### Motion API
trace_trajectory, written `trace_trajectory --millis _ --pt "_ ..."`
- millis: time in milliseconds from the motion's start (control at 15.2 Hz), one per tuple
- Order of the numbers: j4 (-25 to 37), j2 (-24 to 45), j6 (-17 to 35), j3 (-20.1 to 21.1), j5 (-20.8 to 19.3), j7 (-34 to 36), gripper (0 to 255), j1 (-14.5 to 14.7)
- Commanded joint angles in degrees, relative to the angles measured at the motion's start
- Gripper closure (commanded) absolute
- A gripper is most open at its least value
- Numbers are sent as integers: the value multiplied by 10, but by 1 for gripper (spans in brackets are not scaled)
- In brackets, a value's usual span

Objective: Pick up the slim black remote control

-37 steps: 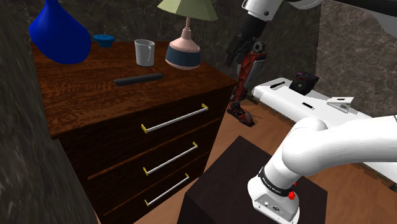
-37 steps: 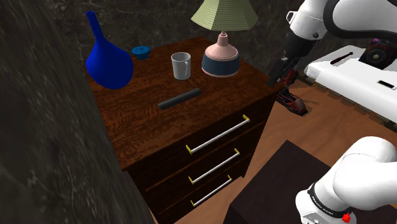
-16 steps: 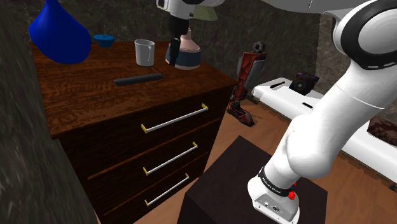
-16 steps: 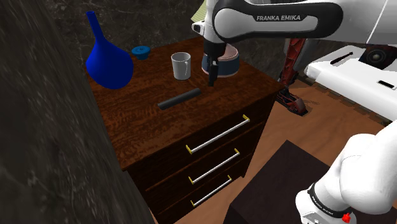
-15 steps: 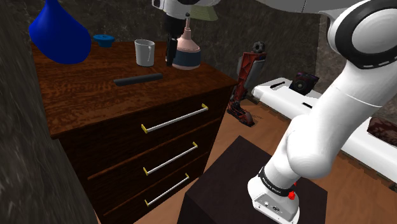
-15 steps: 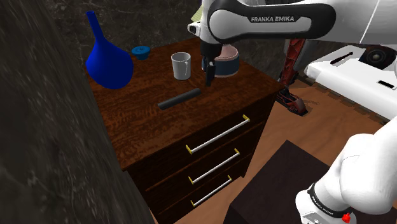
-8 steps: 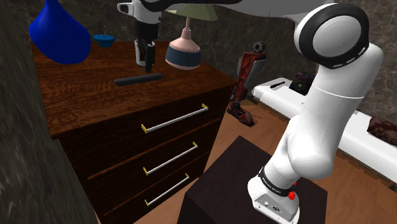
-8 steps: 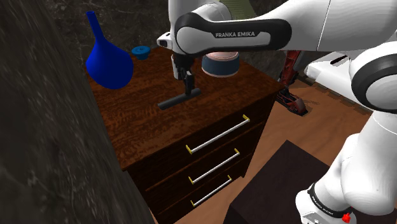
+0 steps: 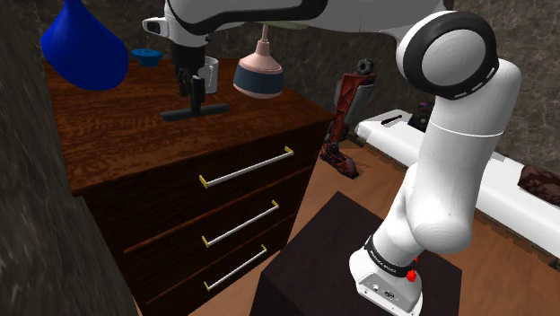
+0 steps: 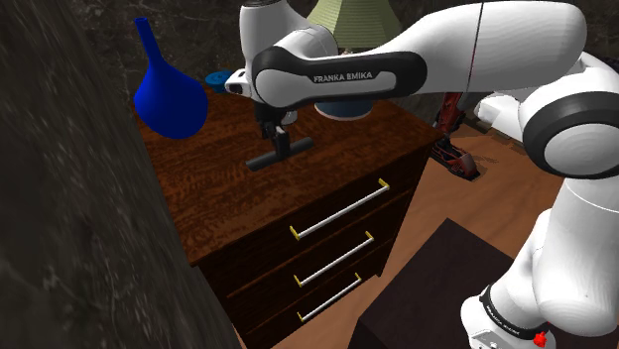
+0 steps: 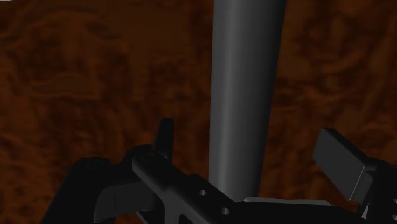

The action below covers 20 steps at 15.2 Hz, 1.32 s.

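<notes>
On the dresser top [image 9: 108, 144], spread jaws straddle the dark remote [image 11: 247, 83] without touching

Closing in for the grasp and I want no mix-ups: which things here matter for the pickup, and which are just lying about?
For the job:
black remote control
gripper, open, a finger either side of the remote
dresser top it lies on

Just lying about:
blue vase
small blue bowl
grey mug
table lamp

remote [image 9: 194, 112] black | dresser [image 9: 117, 135] mottled reddish-brown | vase [image 9: 81, 49] blue | mug [image 9: 212, 74] grey
</notes>
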Motion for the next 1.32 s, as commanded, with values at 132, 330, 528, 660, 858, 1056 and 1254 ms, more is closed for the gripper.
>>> trace_trajectory --millis 132,330,528,660,858,1056,1254 --pt "-29 -1 28 0 0 0 0 -1" --pt "-29 -1 28 0 0 0 255 -1" --pt "-31 -2 29 0 0 0 255 -1" --pt "-28 0 28 0 0 0 255 -1" --pt "-29 -1 28 0 0 0 255 -1" --pt "-7 -2 5 0 0 -1 255 -1" --pt "17 -2 -18 0 0 -2 255 0"
